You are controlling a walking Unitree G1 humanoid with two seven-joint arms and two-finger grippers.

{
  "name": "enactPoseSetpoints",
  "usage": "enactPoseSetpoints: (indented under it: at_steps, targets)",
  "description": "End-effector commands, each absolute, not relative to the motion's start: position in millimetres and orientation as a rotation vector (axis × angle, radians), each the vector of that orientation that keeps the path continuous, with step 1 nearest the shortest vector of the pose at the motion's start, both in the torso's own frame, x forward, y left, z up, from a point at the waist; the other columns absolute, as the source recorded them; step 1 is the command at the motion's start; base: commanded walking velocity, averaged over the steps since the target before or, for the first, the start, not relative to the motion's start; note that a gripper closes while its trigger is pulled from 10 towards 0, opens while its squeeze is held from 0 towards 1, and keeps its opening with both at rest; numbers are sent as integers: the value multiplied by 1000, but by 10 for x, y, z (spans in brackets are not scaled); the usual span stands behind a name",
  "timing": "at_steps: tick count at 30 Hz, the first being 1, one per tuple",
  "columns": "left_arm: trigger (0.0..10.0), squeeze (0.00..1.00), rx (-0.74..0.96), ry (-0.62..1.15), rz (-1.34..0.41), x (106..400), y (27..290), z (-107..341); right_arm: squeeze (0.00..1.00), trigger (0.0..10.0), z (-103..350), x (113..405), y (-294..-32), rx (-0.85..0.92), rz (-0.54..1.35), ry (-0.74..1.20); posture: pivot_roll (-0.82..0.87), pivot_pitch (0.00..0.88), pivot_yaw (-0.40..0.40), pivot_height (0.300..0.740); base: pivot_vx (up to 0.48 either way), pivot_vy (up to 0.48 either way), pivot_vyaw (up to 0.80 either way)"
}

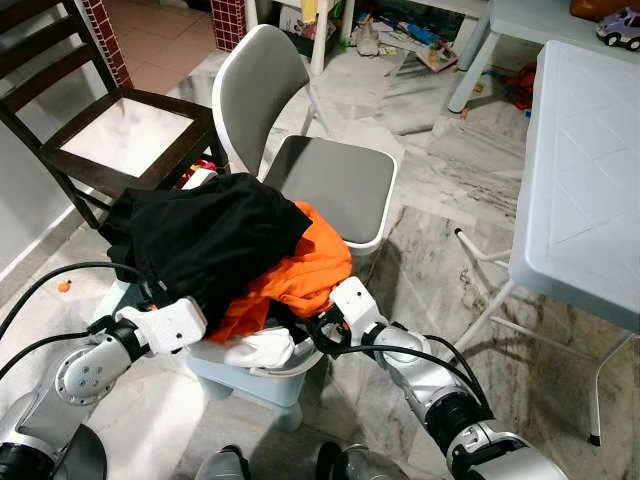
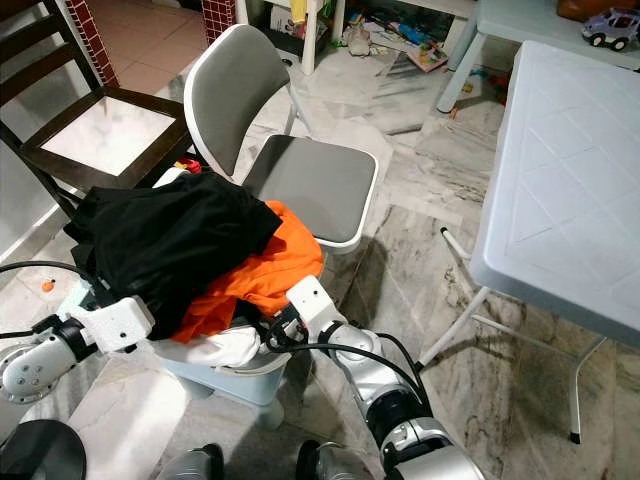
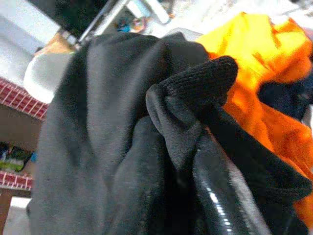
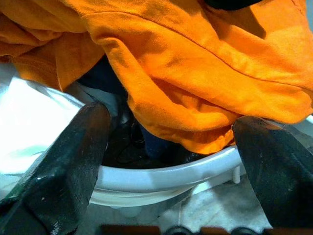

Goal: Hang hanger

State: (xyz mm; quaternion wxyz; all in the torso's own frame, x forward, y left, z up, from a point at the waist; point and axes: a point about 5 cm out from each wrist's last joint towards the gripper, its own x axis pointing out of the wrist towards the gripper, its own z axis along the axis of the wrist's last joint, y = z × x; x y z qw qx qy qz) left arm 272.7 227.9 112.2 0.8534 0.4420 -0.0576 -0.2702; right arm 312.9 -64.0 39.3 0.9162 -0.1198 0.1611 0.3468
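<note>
We are at the basket (image 1: 262,372), working into the clothes; we see no hanger. Our left gripper (image 3: 195,142) is buried in the black garment (image 1: 205,235), fingers apparently pinching its cuff. Our right gripper (image 4: 171,161) has fingers spread wide at the rim under the orange shirt (image 4: 195,63). Next, we judge, lift the cloth clear.

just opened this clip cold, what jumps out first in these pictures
A heap of clothes fills the white basket at the robot's feet: a black garment on top, an orange garment spilling beneath it. The left gripper is buried in the black cloth; the right gripper hangs open at the basket's rim. A grey folding chair stands just behind.
</note>
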Motion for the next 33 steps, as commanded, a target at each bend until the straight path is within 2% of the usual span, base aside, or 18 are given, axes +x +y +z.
enactPoseSetpoints:
  at_steps: [1, 6, 9, 10, 11, 14, 15, 22, 32, 33]
  targets:
    - [0, 0, 878, -164, -523, 2788, 2245, 1258, 0, 10000, 334, 3108, -681, -252, 709, 367, 145, 184, -106, 740, 0, 0, 0]
    - [0, 0, 609, -258, -387, 2913, 2057, 1543, 0, 10000, 332, 3110, -685, -252, 707, 368, 147, 184, -109, 740, 0, 0, 0]
    - [0, 0, 276, -309, -276, 2981, 1948, 1743, 0, 10000, 327, 3101, -669, -254, 714, 369, 148, 184, -115, 740, 0, 0, 0]
    - [0, 0, -26, -333, -188, 3012, 1934, 1863, 0, 10000, 325, 3098, -667, -255, 716, 370, 149, 185, -116, 740, 0, 0, 0]
    - [0, 0, -180, -344, -130, 3024, 1974, 1918, 0, 10000, 324, 3097, -669, -254, 716, 371, 149, 185, -117, 740, 0, 0, 0]
    - [0, 0, -321, -356, -42, 3026, 2089, 1944, 0, 10000, 324, 3100, -671, -255, 716, 371, 150, 187, -118, 740, 0, 0, 0]
    - [0, 0, -380, -342, 25, 3006, 2200, 1884, 0, 10000, 324, 3101, -671, -256, 716, 372, 150, 188, -118, 740, 0, 0, 0]
    - [0, 0, -574, -202, 193, 2809, 2410, 1544, 0, 10000, 315, 3092, -677, -258, 722, 375, 153, 198, -121, 740, 0, 0, 0]
    - [0, 0, -573, -58, 157, 2683, 2150, 1198, 0, 10000, 306, 3081, -672, -264, 732, 378, 154, 206, -134, 740, 0, 0, 0]
    - [4980, 0, -551, -39, 157, 2674, 2132, 1175, 0, 10000, 306, 3081, -675, -266, 733, 378, 154, 207, -135, 740, 0, 0, 0]
